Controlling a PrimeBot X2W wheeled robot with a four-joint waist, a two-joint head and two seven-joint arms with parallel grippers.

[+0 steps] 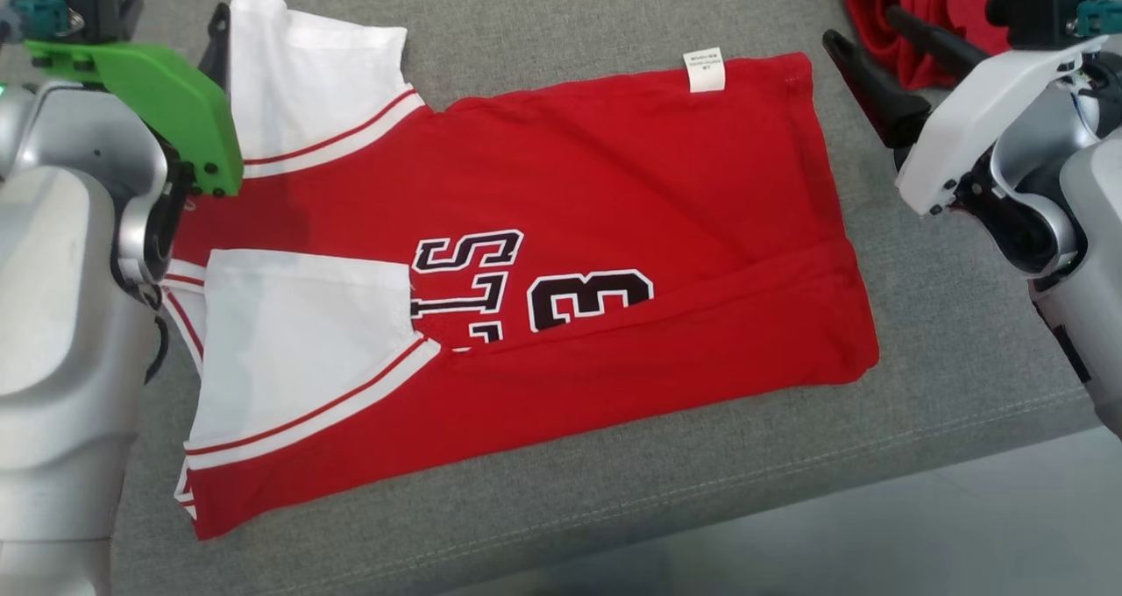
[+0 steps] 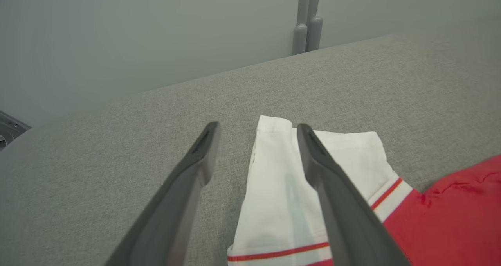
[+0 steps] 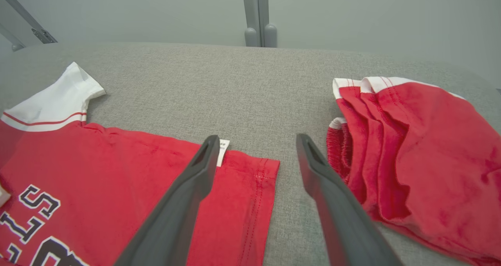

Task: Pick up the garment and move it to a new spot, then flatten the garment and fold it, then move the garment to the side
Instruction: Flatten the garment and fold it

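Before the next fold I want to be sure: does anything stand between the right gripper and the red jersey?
Nothing visible does. The open right gripper is at the hem corner of the red jersey, over the grey cushion. The pile of red garments lies on its other side.

Grey cushion (image 1: 947, 342), red jersey (image 1: 614, 175), red pile (image 3: 415, 148)

Garment (image 1: 614, 166): red body, white sleeves with a thin red stripe near the seams, black lettering outlined white mid-frame. White label (image 1: 704, 70) at its top edge. Fabric surface (image 1: 526, 17): heathered grey. Second garment (image 3: 422, 148), right of frame: red, white trim. My fingers (image 2: 195, 172) dark grey. My left wrist bracket (image 1: 149, 96) green, right wrist bracket (image 1: 982, 114) white.
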